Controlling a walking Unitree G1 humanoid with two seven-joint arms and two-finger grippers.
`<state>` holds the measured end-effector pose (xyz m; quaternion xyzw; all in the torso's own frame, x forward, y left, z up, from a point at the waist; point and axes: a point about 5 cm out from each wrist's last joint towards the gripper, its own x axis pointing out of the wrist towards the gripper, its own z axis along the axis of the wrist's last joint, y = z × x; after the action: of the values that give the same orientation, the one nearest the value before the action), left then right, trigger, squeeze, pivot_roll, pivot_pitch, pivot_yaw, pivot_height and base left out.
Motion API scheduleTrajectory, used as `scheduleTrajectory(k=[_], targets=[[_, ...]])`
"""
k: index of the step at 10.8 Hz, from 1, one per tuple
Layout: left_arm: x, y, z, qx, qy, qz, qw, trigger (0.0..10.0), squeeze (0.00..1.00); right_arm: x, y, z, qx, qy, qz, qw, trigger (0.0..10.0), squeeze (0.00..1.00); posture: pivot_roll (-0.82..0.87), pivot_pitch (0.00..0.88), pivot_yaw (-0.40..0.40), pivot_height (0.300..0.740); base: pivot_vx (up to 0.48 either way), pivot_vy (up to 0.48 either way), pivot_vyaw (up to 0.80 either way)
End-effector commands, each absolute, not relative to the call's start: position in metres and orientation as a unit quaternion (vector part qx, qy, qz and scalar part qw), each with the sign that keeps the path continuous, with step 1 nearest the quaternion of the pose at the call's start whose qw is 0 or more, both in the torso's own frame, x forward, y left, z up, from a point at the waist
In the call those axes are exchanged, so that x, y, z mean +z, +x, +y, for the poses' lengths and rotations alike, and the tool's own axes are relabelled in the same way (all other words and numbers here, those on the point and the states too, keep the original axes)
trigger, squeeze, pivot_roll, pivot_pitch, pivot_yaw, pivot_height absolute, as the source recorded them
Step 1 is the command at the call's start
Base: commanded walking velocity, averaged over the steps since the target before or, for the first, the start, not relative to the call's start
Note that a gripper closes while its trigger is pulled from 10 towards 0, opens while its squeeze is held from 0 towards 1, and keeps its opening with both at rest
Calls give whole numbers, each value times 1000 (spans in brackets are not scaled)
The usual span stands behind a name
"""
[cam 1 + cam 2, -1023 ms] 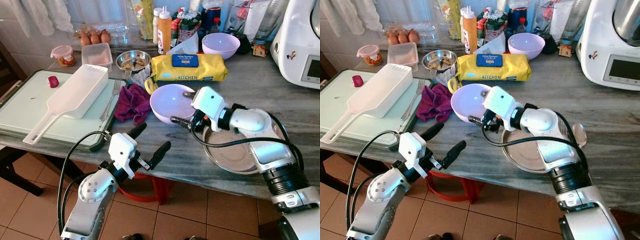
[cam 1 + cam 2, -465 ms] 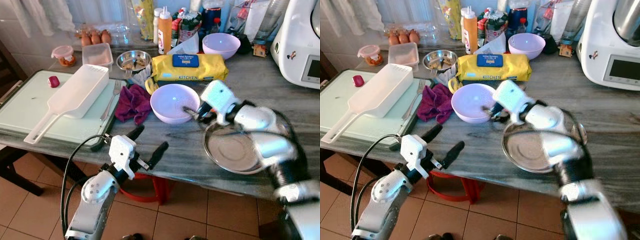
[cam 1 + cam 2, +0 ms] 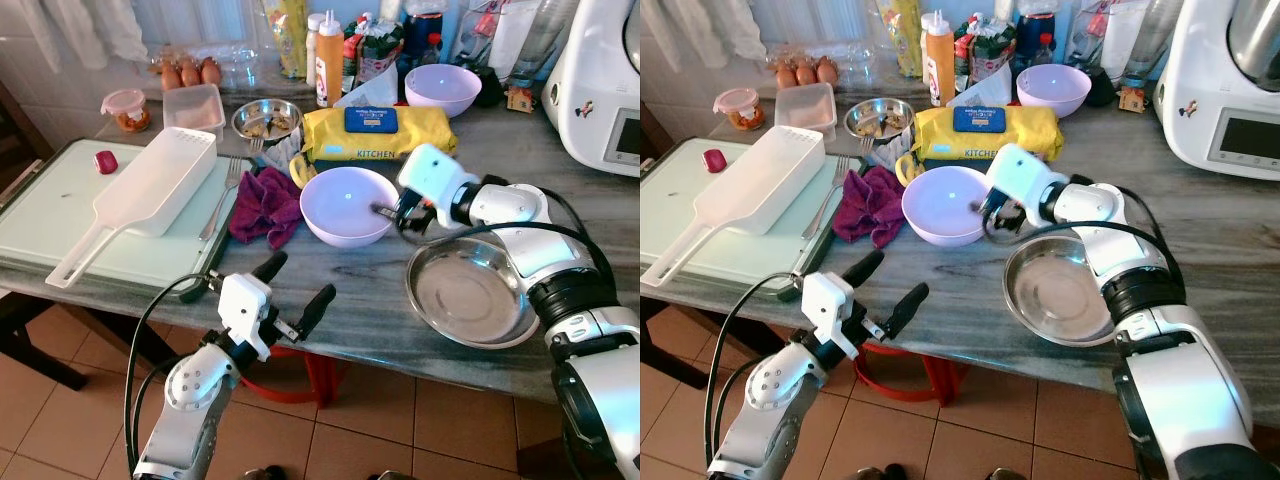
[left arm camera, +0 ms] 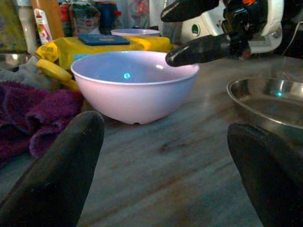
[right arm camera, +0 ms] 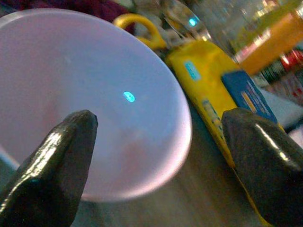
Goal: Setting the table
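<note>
A lilac plastic bowl (image 3: 345, 200) stands upright in the middle of the grey marble counter. My right gripper (image 3: 388, 212) is open at the bowl's right rim. In the right wrist view one finger (image 5: 57, 161) hangs over the bowl's inside (image 5: 94, 85) and the other finger (image 5: 265, 156) is outside it. A shallow steel plate (image 3: 468, 293) lies just right of the bowl, near the front edge. My left gripper (image 3: 296, 283) is open and holds nothing, over the counter, just inside its front edge and level with the bowl (image 4: 135, 85). A fork (image 3: 226, 188) lies beside the purple cloth (image 3: 265, 205).
A yellow wipes pack (image 3: 378, 135) and a second lilac bowl (image 3: 442, 88) sit behind the near bowl. A white long-handled strainer (image 3: 140, 195) rests on the pale cutting board (image 3: 45, 215) at left. Bottles, eggs and tubs crowd the back; a white appliance (image 3: 600, 90) stands at the right.
My right gripper has moved a short way, without rising, at the bowl's right rim. The plate is uncovered now. The left arm has barely moved.
</note>
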<state>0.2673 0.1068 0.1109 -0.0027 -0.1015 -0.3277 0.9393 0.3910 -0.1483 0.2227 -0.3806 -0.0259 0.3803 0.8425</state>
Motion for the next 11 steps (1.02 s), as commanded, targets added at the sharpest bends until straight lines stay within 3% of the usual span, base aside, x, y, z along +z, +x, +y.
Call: scheduleTrajectory(k=[1,5,9,11], targets=[[111,266,110,-318,1,-105,942,10000,0,232,390,-146,395,-382,-46,834,10000,0,-102,153,33,740,0,0,0],[120,272,110,-296,2,-125,947,10000,0,225,359,-134,446,-314,-131,828,10000,0,-110,157,43,740,0,0,0],[129,279,107,-305,6,-138,942,10000,0,195,344,-145,476,-339,-74,808,10000,0,-128,160,59,740,0,0,0],[130,280,108,-307,8,-139,942,10000,0,186,344,-143,504,-372,-52,778,10000,0,-127,162,59,740,0,0,0]])
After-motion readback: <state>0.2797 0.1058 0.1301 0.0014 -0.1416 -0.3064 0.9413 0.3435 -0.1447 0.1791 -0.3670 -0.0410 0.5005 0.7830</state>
